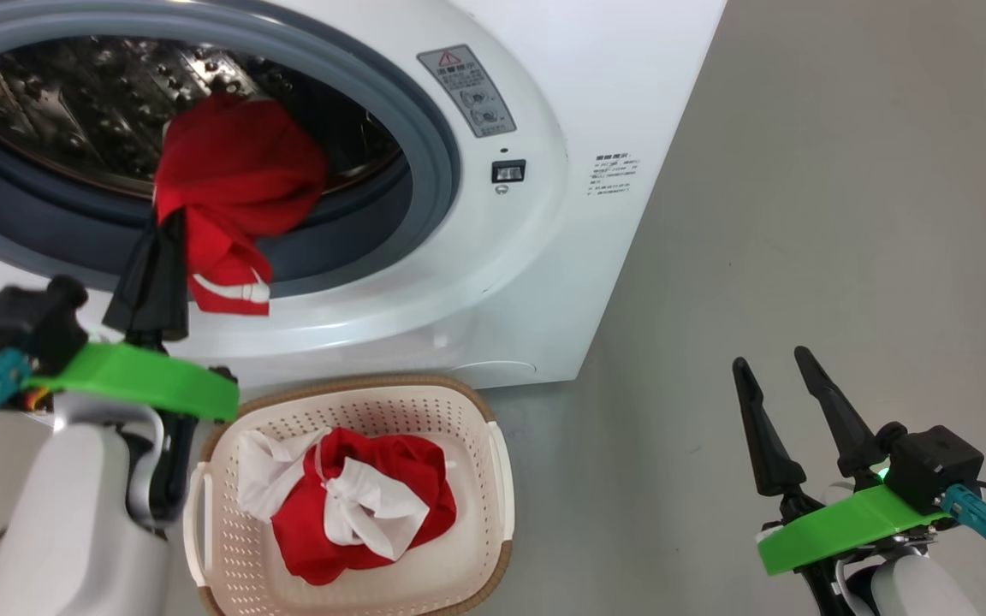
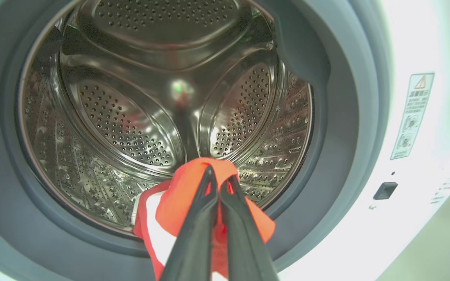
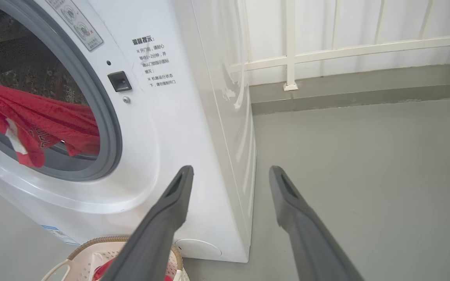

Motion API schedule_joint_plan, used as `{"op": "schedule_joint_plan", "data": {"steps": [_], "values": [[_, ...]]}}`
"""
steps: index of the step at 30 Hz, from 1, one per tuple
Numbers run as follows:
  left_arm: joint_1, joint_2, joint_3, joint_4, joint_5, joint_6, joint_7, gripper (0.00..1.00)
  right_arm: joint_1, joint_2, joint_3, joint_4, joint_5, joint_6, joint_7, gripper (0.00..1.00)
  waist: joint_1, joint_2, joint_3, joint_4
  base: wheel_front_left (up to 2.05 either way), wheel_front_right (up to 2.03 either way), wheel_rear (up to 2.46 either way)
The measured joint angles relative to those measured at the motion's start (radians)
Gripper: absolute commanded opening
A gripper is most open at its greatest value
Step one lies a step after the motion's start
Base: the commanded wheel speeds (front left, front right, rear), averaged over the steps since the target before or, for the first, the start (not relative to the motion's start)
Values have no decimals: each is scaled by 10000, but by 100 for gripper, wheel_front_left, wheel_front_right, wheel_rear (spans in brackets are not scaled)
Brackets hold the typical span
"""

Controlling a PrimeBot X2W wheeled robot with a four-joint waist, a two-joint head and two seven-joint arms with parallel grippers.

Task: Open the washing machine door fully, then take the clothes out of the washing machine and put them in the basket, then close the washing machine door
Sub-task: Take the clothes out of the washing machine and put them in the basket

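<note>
The washing machine [image 1: 544,257] stands with its mouth uncovered; the washing machine door is out of view. My left gripper [image 1: 168,224] is at the drum's lower lip, shut on a red garment [image 1: 236,180] with white trim that hangs half out over the grey-blue ring. In the left wrist view the left gripper [image 2: 220,175] pinches that red cloth [image 2: 178,195] before the steel drum [image 2: 131,128]. More red and white clothes [image 1: 356,505] lie in the cream basket [image 1: 424,382] on the floor below the mouth. My right gripper [image 1: 771,359] [image 3: 231,171] hovers open and empty to the right of the machine.
Bare grey floor [image 1: 844,214] stretches right of the machine. In the right wrist view a white railing [image 3: 287,58] and a low ledge run along the back. The basket's rim [image 3: 92,244] sits close against the machine's front.
</note>
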Motion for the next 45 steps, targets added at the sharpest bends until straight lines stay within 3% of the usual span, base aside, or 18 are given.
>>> {"op": "schedule_joint_plan", "data": {"steps": [18,25,32,45], "values": [[1866,-658,963,-4861,391,0,-75,0,140,-50,-265,-111,0,0,0,100,0,0,-167,-12,0,0,0],[2403,-752,905,-5774,596,0,-75,0,152,-46,-293,-150,0,0,0,100,0,0,-86,-45,0,0,0],[3229,-813,619,-4905,619,0,-75,0,148,-38,-299,-167,0,0,0,100,0,0,85,-73,0,0,0],[3369,-679,-155,-1436,395,0,-71,0,-42,-4,-251,-222,0,0,0,100,0,0,711,-133,0,0,0]]}}
